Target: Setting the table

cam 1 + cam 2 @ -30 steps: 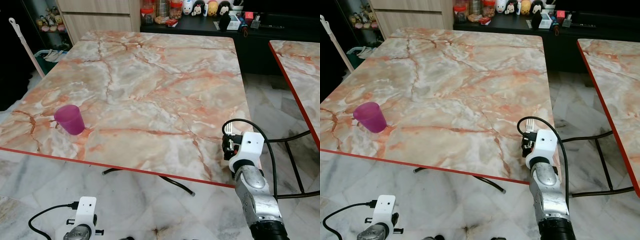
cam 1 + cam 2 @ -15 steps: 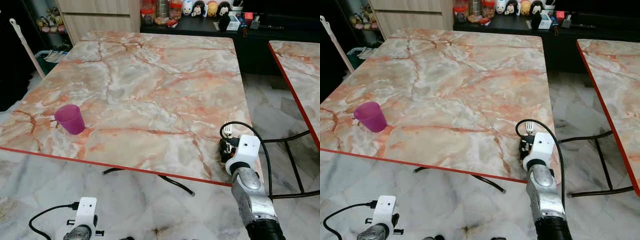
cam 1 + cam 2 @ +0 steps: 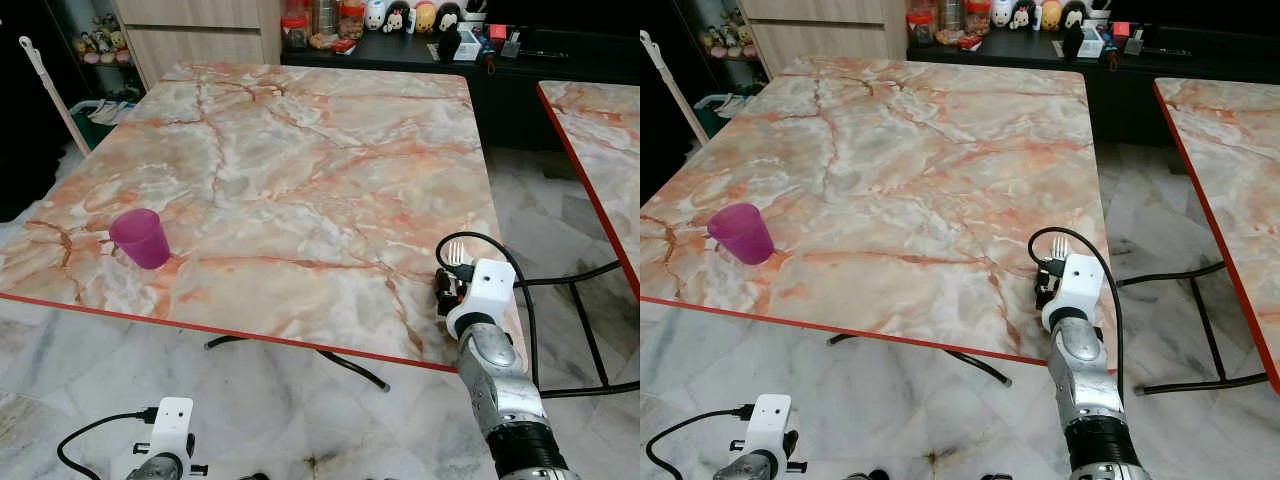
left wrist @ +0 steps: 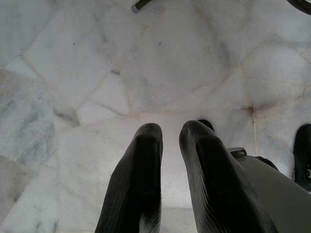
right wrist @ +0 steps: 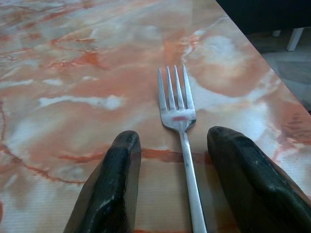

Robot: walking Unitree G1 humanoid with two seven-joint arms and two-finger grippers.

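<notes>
A silver fork (image 5: pixel 177 107) lies on the pink marble table (image 3: pixel 300 150) near its front right corner, tines pointing away from me. My right gripper (image 5: pixel 176 138) hovers low over the handle, open, one black finger on each side and a gap to the metal on both. From the head, the fork's tines (image 3: pixel 457 250) stick out just beyond that gripper (image 3: pixel 450 285). A purple cup (image 3: pixel 140 238) stands upright near the front left edge. My left gripper (image 4: pixel 170 131) hangs idle over the floor, fingers apart, holding nothing.
A second marble table (image 3: pixel 600 130) stands to the right across a narrow aisle. A black sideboard (image 3: pixel 520 60) with jars and toys lines the back wall. Black table legs (image 3: pixel 340 362) curve over the marble floor under the front edge.
My right arm has edged a little forward and left over the table corner, with the fork still between its fingers. The cup and left arm are as before.
</notes>
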